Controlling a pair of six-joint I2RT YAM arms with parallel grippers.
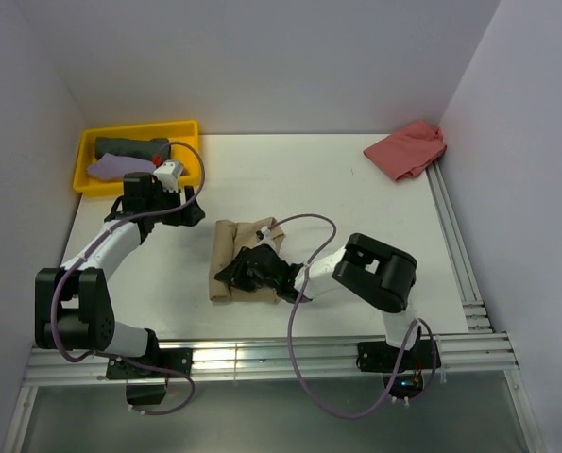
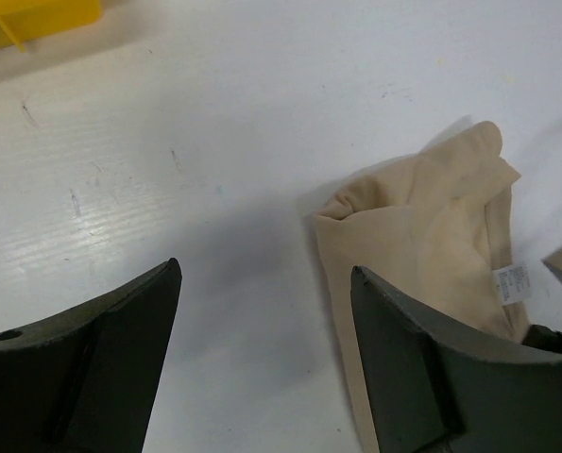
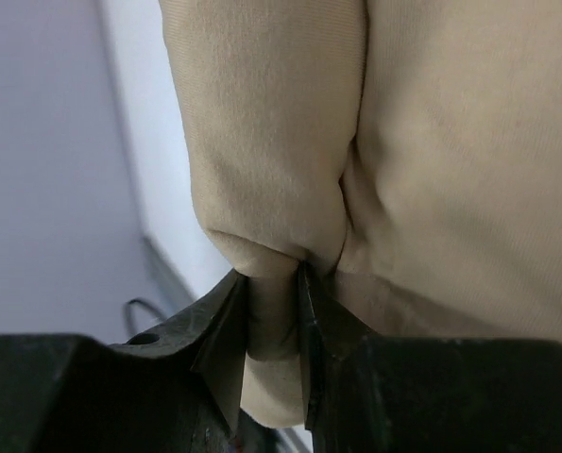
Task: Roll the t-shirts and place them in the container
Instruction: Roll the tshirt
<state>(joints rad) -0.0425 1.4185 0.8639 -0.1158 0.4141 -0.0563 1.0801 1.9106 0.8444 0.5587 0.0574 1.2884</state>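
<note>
- The table (image 1: 356,208) carries everything. Its middle is the work area, and the spare cloth sits out at the far edges.
- The tan tee (image 1: 227,262) lies bunched at the table's centre, between the two arms and closer to the right one. We judge it is the shirt being rolled. It looks folded into a broad, nearly square shape, with one thick rounded fold showing in the right wrist view.
- The tray (image 1: 139,127) sits in the far left corner. It holds a grey-green tee (image 1: 129,147) and a lilac tee (image 1: 115,167) side by side, probably because they are already done.
- The red tee (image 1: 408,149) lies crumpled in the far right corner, well apart from the rest. It looks unrolled, so we think it is waiting its turn.
- The right gripper (image 3: 273,283) is pinched narrow on an edge of the tan tee. Cloth fills the gap between its fingers, and we take this grip as a way to turn the fold over.
- The left gripper (image 2: 264,283) hangs over bare table near the tray with its jaws wide and nothing between them. The tan tee's corner is just off to one side, so we read this gripper as standing ready.
- A small white label (image 2: 512,281) shows on the tan tee.
</note>
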